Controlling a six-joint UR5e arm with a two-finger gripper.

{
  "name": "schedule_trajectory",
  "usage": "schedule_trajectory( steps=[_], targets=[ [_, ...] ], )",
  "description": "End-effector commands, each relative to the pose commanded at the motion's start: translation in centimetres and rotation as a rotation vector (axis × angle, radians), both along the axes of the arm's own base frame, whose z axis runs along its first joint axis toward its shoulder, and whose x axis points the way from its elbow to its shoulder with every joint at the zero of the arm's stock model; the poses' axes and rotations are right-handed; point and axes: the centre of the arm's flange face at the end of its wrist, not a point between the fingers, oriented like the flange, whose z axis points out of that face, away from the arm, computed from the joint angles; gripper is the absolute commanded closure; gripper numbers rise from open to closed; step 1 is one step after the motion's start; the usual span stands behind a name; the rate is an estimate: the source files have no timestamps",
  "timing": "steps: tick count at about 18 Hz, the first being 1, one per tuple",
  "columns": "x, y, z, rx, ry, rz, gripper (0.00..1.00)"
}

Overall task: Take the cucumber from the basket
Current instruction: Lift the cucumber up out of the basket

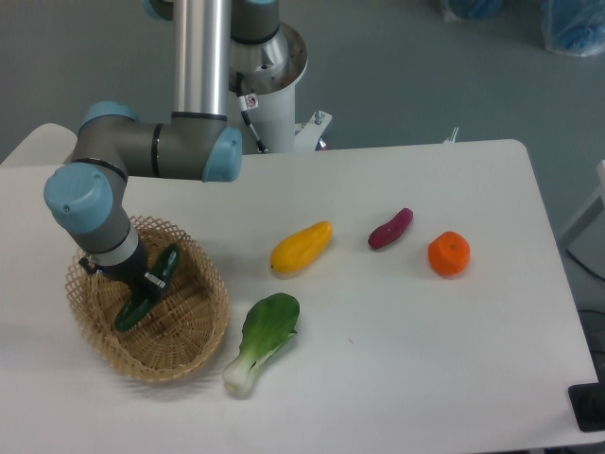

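Your gripper (148, 287) sits low in the basket (194, 326), straddling the cucumber (149, 287) mid-length for balance (whether it's clenched, you can't tell).

floor (397, 66): grey | table (454, 359): white, rounded corners | light: even

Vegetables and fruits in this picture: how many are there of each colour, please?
Green: 2, the cucumber and the bok choy
Yellow: 1, the pepper
Purple: 1, the sweet potato
Orange: 1, the orange
Total: 5
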Motion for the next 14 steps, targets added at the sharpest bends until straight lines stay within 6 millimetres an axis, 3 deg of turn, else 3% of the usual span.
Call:
schedule_trajectory(
  steps=[10, 13, 14],
  targets=[
    [-4.0, 0.9, 5.1, 0.064, 0.029, 0.006, 0.78],
    [-6.2, 1.5, 7.6, 0.076, 0.041, 0.023, 0.79],
    [-7.1, 1.7, 8.5, 0.072, 0.039, 0.023, 0.83]
  ],
)
